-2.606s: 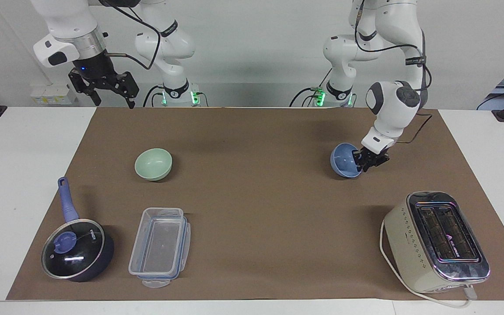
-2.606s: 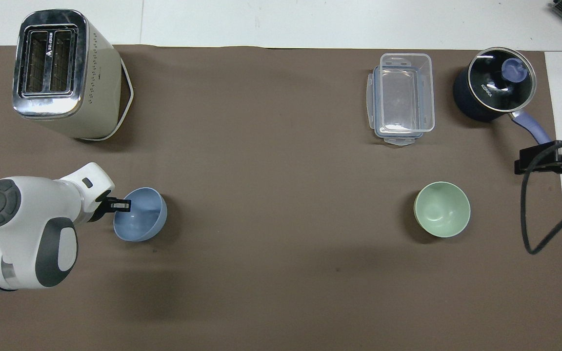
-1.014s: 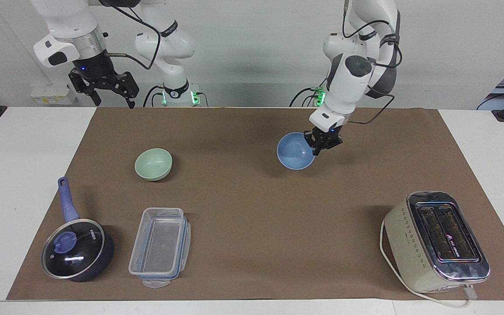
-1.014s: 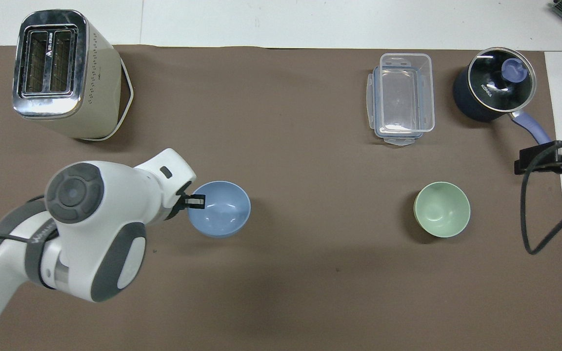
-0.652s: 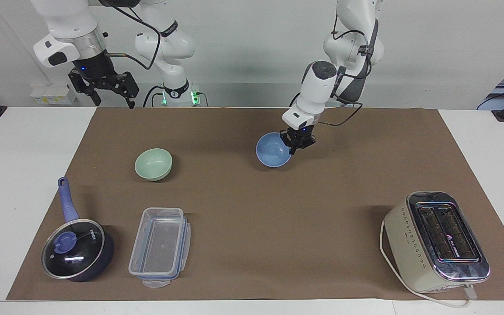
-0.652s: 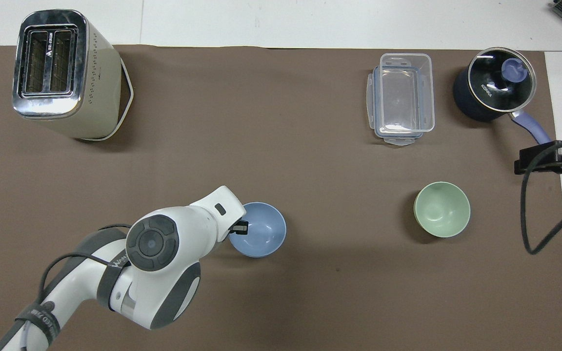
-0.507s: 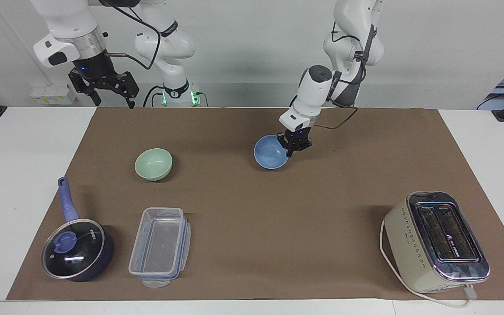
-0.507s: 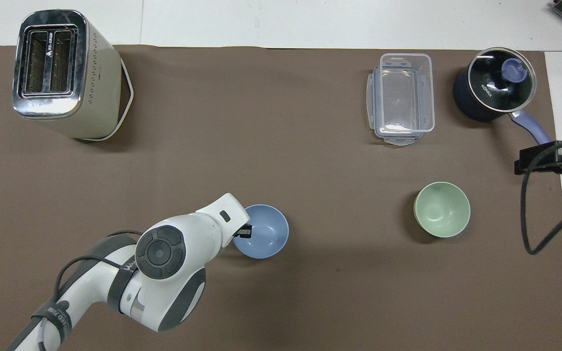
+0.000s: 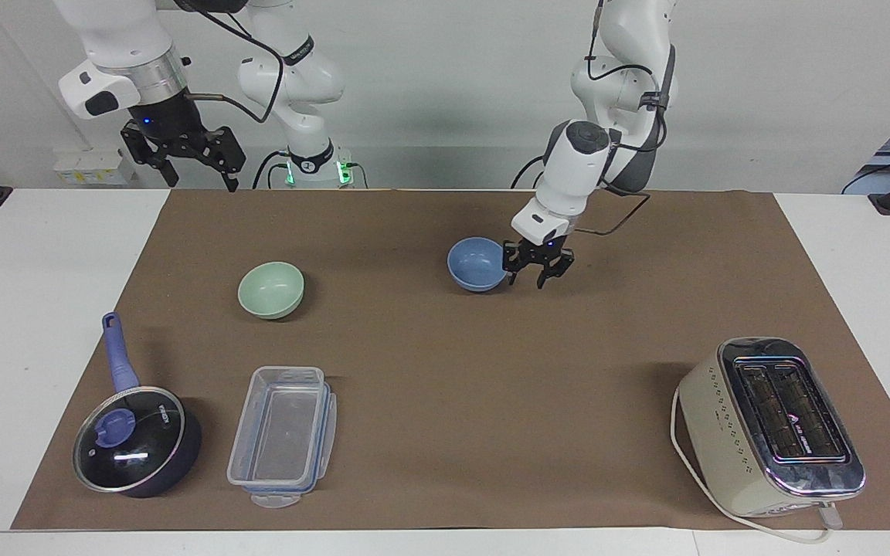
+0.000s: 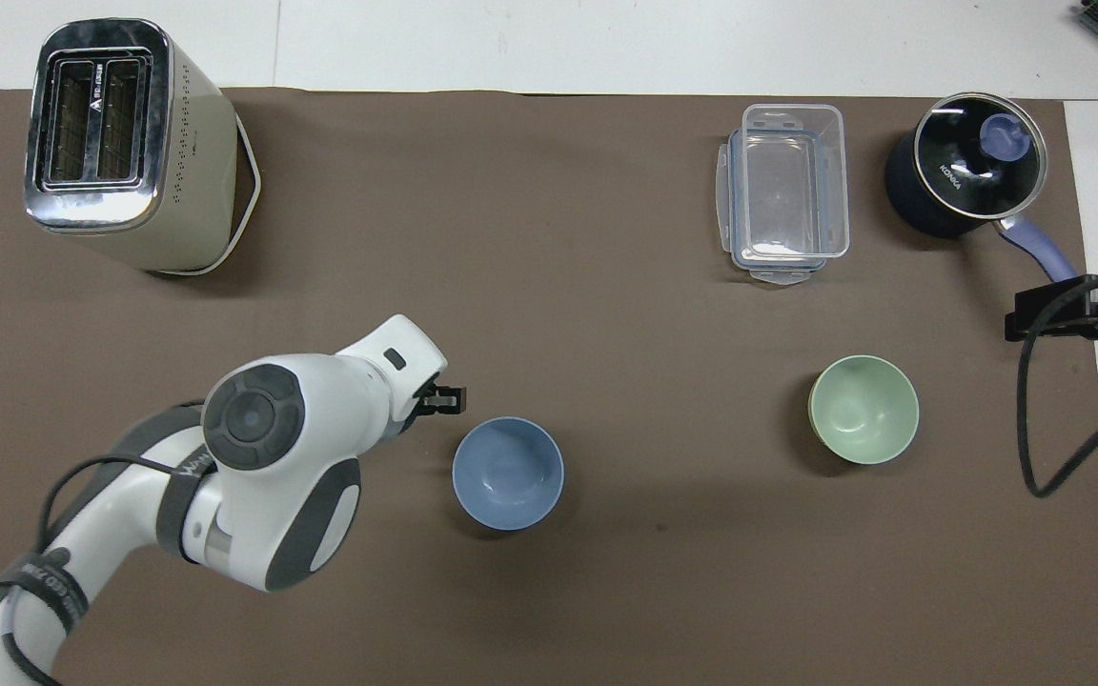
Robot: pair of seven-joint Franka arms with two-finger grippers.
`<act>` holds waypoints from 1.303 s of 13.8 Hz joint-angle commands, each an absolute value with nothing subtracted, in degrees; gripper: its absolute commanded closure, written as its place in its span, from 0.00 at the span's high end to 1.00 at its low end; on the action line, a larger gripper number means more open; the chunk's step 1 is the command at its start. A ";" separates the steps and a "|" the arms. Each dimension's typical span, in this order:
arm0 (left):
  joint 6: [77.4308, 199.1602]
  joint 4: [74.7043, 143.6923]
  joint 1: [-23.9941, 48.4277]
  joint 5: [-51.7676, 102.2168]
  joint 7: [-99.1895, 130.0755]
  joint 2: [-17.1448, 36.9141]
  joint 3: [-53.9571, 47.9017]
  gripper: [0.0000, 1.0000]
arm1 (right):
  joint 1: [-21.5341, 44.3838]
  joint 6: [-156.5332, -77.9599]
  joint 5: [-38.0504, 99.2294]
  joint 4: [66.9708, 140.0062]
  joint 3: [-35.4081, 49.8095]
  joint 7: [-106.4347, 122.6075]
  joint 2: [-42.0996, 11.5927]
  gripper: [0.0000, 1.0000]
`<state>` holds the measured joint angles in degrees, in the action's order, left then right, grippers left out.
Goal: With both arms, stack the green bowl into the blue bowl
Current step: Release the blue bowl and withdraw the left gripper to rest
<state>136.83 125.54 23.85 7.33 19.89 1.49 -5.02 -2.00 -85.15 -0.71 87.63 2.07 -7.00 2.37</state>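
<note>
The blue bowl [image 9: 476, 264] stands upright on the brown mat near the table's middle; it also shows in the overhead view [image 10: 508, 473]. My left gripper [image 9: 538, 274] is open and empty, just beside the bowl toward the left arm's end, its tip clear of the rim in the overhead view [image 10: 444, 400]. The green bowl [image 9: 271, 289] stands upright on the mat toward the right arm's end, also in the overhead view [image 10: 864, 410]. My right gripper [image 9: 202, 174] waits open and raised over the mat's corner by the right arm's base, and shows at the overhead view's edge [image 10: 1064, 310].
A cream toaster [image 9: 769, 425] [image 10: 120, 143] stands far from the robots at the left arm's end. A clear plastic container [image 9: 283, 436] [image 10: 785, 191] and a dark blue lidded saucepan [image 9: 136, 440] [image 10: 964, 176] stand farther from the robots than the green bowl.
My left gripper carried the blue bowl toward the table's middle, set it on the mat, opened and drew back from it. The right arm and green bowl have not moved.
</note>
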 commanded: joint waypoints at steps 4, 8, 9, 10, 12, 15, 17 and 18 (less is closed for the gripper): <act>121.06 112.88 12.42 7.47 12.68 1.67 -5.19 1.00 | -2.55 -84.99 -0.44 87.80 2.11 -6.07 2.81 1.00; 110.76 105.48 5.37 4.42 4.40 1.67 -5.10 1.00 | -3.16 -86.30 -0.53 88.24 2.02 -5.01 2.90 1.00; 108.31 103.64 4.84 2.05 3.79 1.67 -5.10 1.00 | -3.16 -88.40 -0.53 88.94 2.02 -5.01 2.90 1.00; 105.85 101.80 4.66 0.89 2.91 1.76 -5.01 1.00 | -3.25 -89.55 -0.53 90.42 1.93 -5.01 3.86 1.00; 101.45 99.15 3.52 0.36 1.76 1.76 -5.01 1.00 | -3.77 -90.00 -0.53 93.15 1.93 -4.83 4.74 1.00; 96.52 97.13 3.43 -1.40 1.58 1.23 -5.01 1.00 | -4.39 -91.05 -0.53 97.71 1.93 -3.09 5.97 1.00; 92.22 92.66 3.34 -1.41 1.23 2.02 -4.92 1.00 | -4.66 -96.91 -0.53 106.65 1.93 -0.71 9.12 1.00; 90.72 91.42 2.90 -1.32 1.06 2.02 -4.92 1.00 | -5.35 -100.34 -0.53 111.31 1.93 -0.18 10.88 1.00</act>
<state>95.09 95.54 4.03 0.05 2.13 1.30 -4.43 -4.15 -93.81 -0.71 100.17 1.93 -2.80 5.14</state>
